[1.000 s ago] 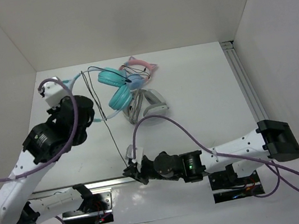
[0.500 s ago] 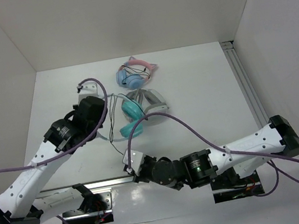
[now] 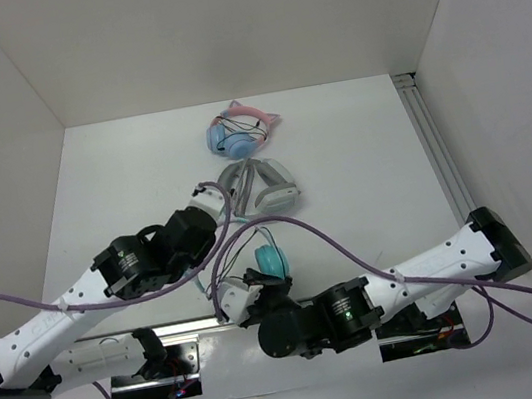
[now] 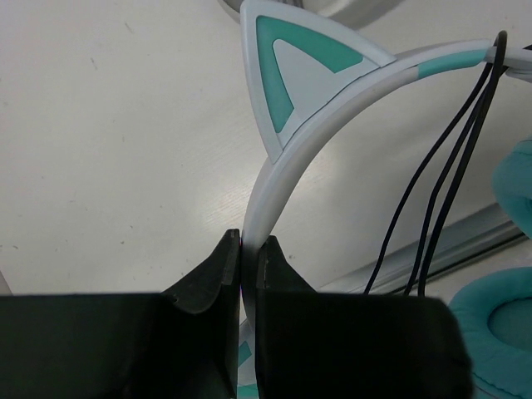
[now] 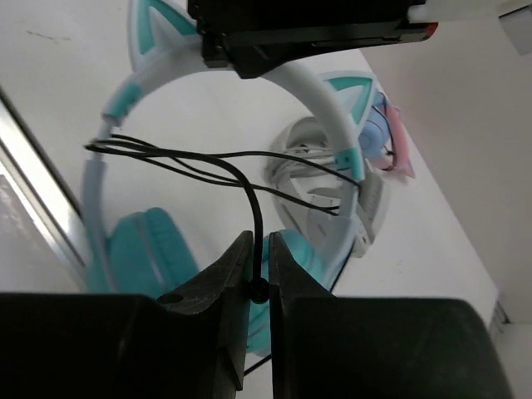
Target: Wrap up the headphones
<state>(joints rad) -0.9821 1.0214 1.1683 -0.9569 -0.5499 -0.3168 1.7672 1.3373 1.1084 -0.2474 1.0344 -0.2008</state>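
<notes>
Headphones (image 3: 273, 259) are held near the table's (image 3: 359, 144) front edge, between the arms. Both wrist views show the left gripper (image 4: 248, 245) clamped on the headband (image 4: 283, 166); right wrist view shows the right gripper (image 5: 259, 249) pinching the black cable (image 5: 208, 158), strung across the band.

- Top view: fixed high behind the arm bases, facing down, far off, whole desk (image 3: 359, 144) in frame.
- Left wrist view: along left end effector (image 4: 248, 249), tight on headphones (image 4: 283, 170) headband.
- Right wrist view: along right end effector (image 5: 259, 249), close; shares same headband, cable (image 5: 255, 216).
</notes>
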